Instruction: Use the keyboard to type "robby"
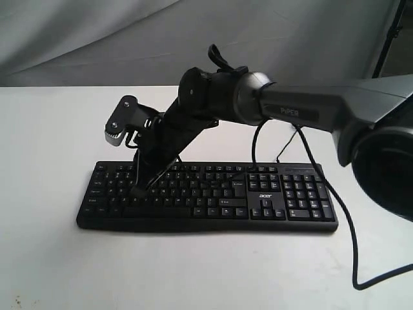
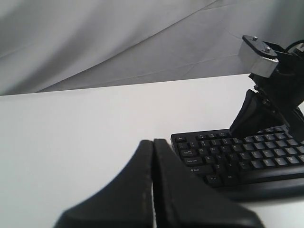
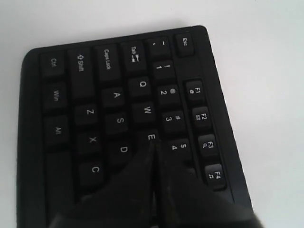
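Right wrist view: finds right gripper [image 3: 153, 149] squeezed closed, empty, tip beside E key [image 3: 151, 137]. Finds keyboard [image 3: 90, 90] flat on table [image 1: 193, 271]. Probably hard, stiff; wants soft pokes on key tops, no grabbing. Left gripper [image 2: 153, 145] closed, empty.

Keyboard [image 1: 213, 205]: "acer" logo [image 1: 266, 195]; keys [image 3: 142, 85] Esc, Tab, Caps Lock, Q, W, E. Right arm [image 1: 310, 103]: "PiPER".

Right wrist view: the right gripper [image 3: 153, 148] hides the keys beyond E, and the frame edge cuts off the keyboard [image 3: 71, 123]. Exterior view — key legends too small to read; the cable [image 1: 352, 252] runs out of frame.
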